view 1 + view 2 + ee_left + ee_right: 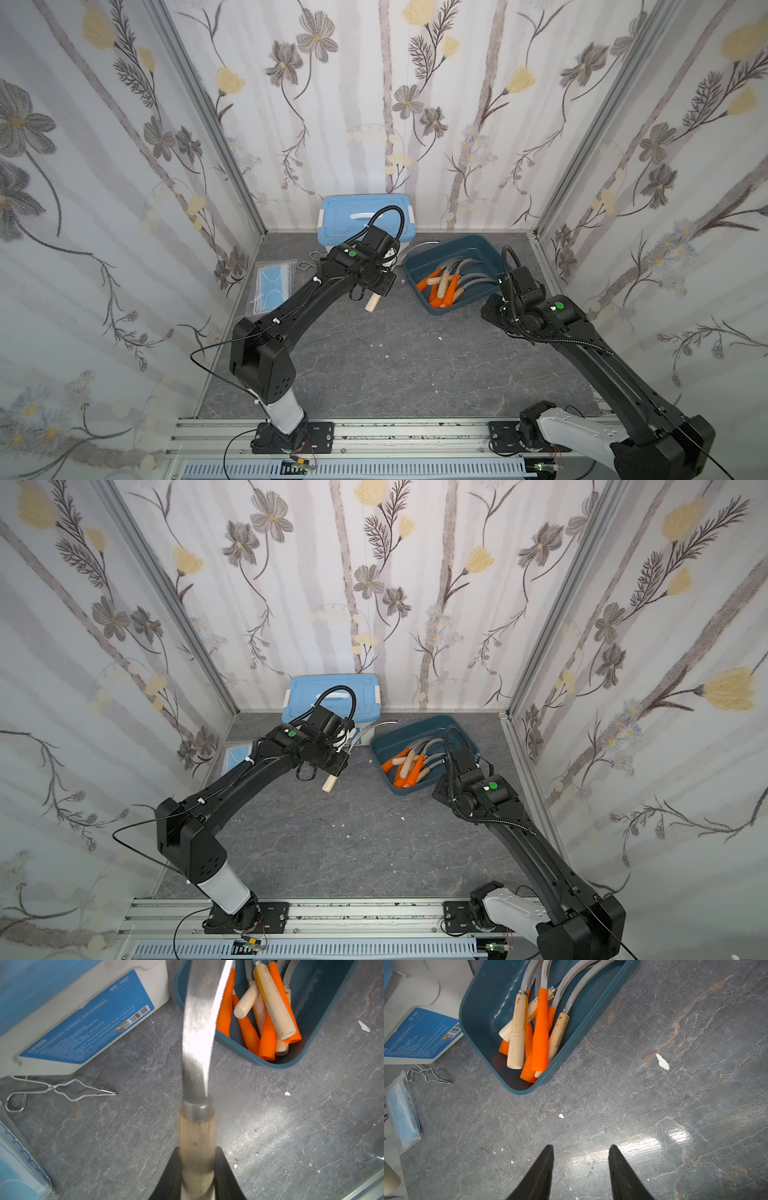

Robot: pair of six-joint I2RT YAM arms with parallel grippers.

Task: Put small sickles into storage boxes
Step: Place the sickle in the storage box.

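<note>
Grey marbled surface under both arms. My left hand pinched a sickle by its wooden handle, clear of the surface, long axis and blade aimed at the tray just to its right. Other sickles lay inside. My right hand was spread, empty, nearer the tray.

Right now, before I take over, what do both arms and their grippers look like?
The left arm and right arm are matte black with boxy joints and a white segment near the base. Each wrist carries a round green dot and a looped black corrugated cable. The left gripper and right gripper have black, tapering, pointed fingers.
</note>
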